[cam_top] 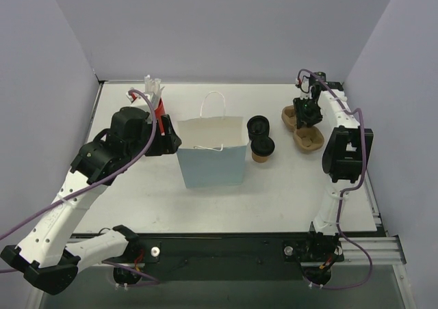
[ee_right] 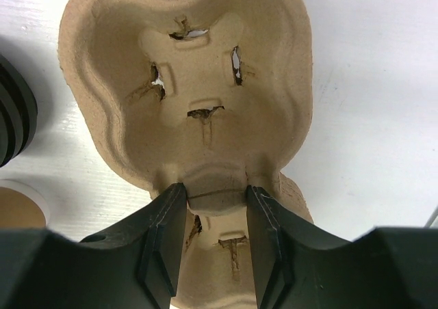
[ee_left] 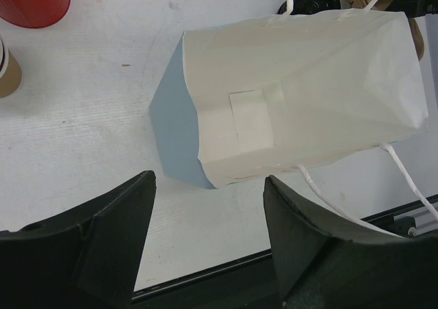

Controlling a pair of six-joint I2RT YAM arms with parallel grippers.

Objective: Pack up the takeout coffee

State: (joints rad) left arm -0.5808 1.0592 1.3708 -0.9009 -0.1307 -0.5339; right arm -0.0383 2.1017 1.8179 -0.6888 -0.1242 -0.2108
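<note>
Left tool (ee_left: 209,182) released near open paper bag (ee_left: 171,117), right tool (ee_right: 214,189) clenching pulp carrier (ee_right: 205,63), takeout coffee (cam_top: 262,148) beside it

Bright, even light — perhaps slight blur

Left arm (cam_top: 58,217) and right arm (cam_top: 328,203): white links, black joint housings. Purple cables (cam_top: 27,225) routed along each. Fingers (ee_left: 102,240): matte black, wedge-shaped.
</note>
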